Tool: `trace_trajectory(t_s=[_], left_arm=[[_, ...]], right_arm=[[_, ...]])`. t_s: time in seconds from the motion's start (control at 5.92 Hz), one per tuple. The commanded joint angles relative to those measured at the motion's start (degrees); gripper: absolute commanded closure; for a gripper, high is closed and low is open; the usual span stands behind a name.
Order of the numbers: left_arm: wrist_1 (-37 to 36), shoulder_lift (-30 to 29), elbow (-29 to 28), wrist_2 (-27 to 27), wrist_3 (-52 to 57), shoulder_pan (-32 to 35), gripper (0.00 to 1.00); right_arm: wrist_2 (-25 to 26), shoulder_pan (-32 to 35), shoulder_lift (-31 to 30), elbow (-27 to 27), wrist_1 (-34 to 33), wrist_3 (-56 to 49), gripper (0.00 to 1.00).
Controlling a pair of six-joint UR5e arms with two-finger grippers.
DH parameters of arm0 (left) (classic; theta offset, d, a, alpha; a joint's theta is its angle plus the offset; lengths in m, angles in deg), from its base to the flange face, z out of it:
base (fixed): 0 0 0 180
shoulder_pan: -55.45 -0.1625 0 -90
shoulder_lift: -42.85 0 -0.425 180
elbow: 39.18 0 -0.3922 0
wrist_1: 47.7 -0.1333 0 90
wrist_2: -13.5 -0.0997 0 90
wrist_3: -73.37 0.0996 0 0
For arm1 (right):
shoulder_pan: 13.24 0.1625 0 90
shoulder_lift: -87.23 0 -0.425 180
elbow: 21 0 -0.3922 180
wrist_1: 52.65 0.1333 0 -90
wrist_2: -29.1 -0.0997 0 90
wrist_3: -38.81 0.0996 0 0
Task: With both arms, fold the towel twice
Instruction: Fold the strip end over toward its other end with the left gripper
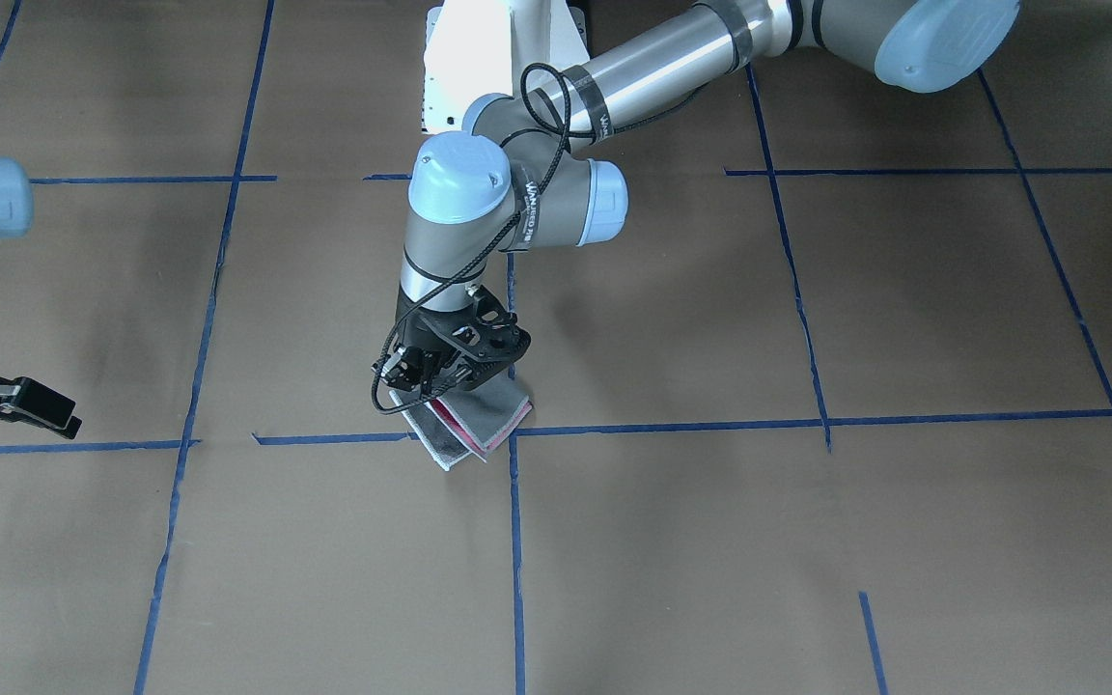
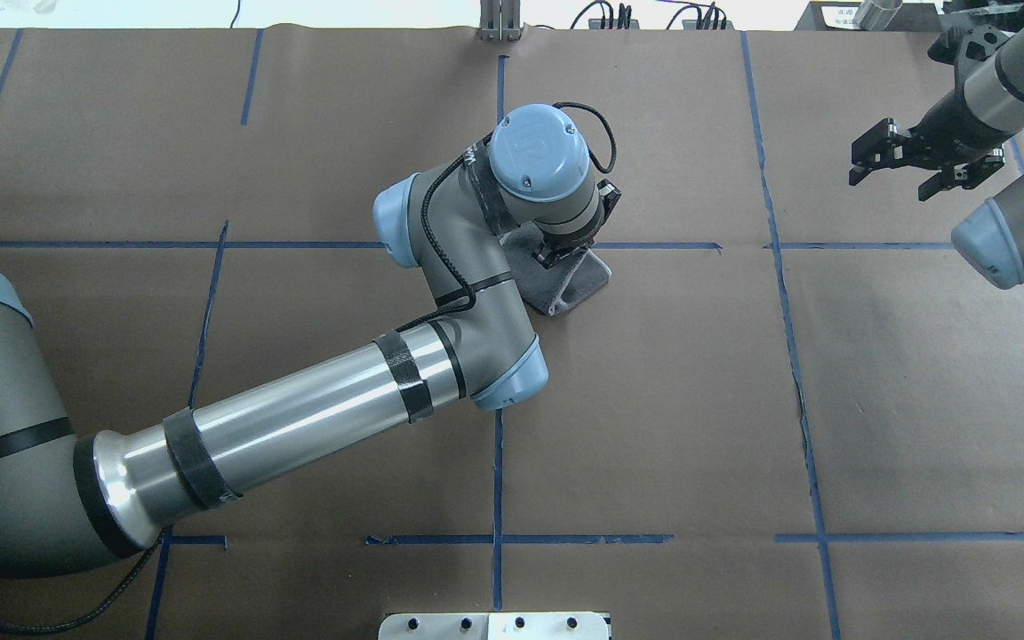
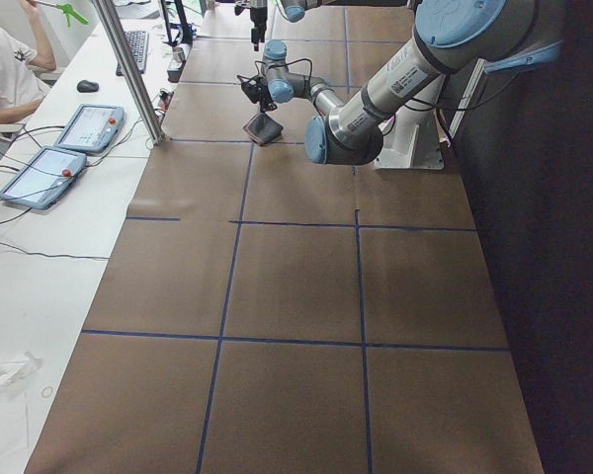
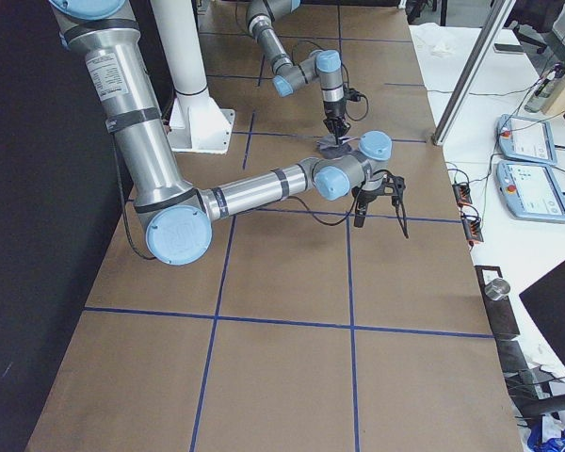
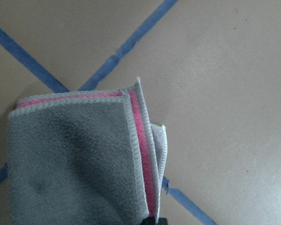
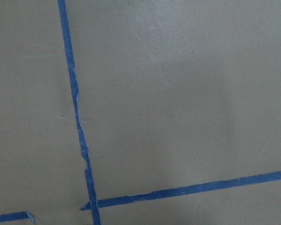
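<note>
Closest to the overhead camera, the left arm (image 2: pixel 299 400) runs as a thick silver tube from the lower left corner toward the middle of the desk (image 1: pixel 710 560). There its wrist turns straight down. The left claw (image 1: pixel 435 386) hangs below that wrist and is clenched on the towel (image 1: pixel 488 415), pinching one edge so the cloth rises toward it like a small tent while the rest lies on the brown paper.

The towel is folded into a small layered packet, grey face outward. In the left wrist view, thin strips of pink-red and pale stitched edging show along two sides, and the loose corners fan slightly apart at one end. It sits at a crossing of the blue tape lines (image 1: pixel 672 425), near the desk's centre line and on the half farther from the robot's white pedestal (image 1: pixel 479 58).

The right arm (image 4: pixel 254 193) reaches out well apart from the towel, toward the robot's right-hand end of the desk. The right claw (image 4: pixel 381 217) is released, its two black fingers spread with nothing between them, hovering above bare paper. Its wrist camera sees only brown paper and two blue lines meeting.

Two tablets (image 3: pixel 64 143) lie on the white bench beside the desk.
</note>
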Motion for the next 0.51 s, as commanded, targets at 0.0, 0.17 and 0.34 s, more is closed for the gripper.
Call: trace_trajectory(t_s=[0.0, 0.17, 0.34], left_arm=[[3.5, -3.6, -7.0, 0.0, 0.0, -0.3, 0.99], [3.6, -3.8, -7.6, 0.0, 0.0, -0.4, 0.99], [3.7, -5.1, -9.4, 0.0, 0.1, -0.5, 0.99]], right_arm=[[0.4, -0.1, -0.1, 0.1, 0.0, 0.0, 0.00], [0.3, 0.0, -0.1, 0.0, 0.0, 0.0, 0.00], [0.4, -0.1, 0.0, 0.1, 0.0, 0.0, 0.00]])
